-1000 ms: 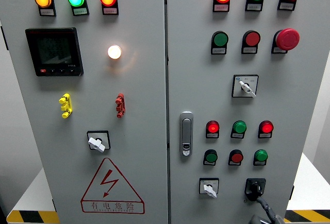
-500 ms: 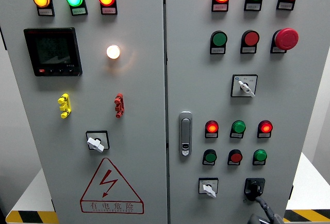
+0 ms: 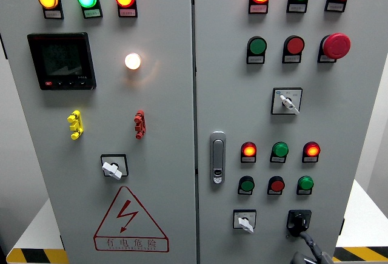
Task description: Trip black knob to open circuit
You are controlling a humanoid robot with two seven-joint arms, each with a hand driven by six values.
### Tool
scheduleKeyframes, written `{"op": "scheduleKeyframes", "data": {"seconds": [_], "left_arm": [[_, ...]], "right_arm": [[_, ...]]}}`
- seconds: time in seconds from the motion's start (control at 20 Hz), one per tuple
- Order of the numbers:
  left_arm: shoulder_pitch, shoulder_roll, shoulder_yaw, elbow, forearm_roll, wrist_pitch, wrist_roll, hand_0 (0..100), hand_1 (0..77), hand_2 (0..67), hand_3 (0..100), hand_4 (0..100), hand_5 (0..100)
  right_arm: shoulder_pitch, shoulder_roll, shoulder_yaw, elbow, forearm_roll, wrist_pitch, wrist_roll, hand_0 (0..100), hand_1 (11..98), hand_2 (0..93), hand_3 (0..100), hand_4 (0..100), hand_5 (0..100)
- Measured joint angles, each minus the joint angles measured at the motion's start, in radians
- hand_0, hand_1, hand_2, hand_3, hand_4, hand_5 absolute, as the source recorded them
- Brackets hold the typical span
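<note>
Since the black knob (image 3: 298, 221), low on the right door, looks small, rigid and spring-stiff, I'd pinch its lever; whether my right hand (image 3: 315, 252) grips anything, I cannot tell.
</note>
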Motion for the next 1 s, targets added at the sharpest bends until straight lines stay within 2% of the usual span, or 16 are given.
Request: {"op": "scheduleKeyframes", "data": {"seconds": [1.0], "left_arm": [[-0.001,0.0,0.0,0.0,0.0,0.0,0.0,0,3.0,13.0,21,7,1]], "right_arm": [[-0.002,0.0014,-0.019,0.005,-0.001,0.0,-0.008,100,72.7,0.2,90,98,100]]}}
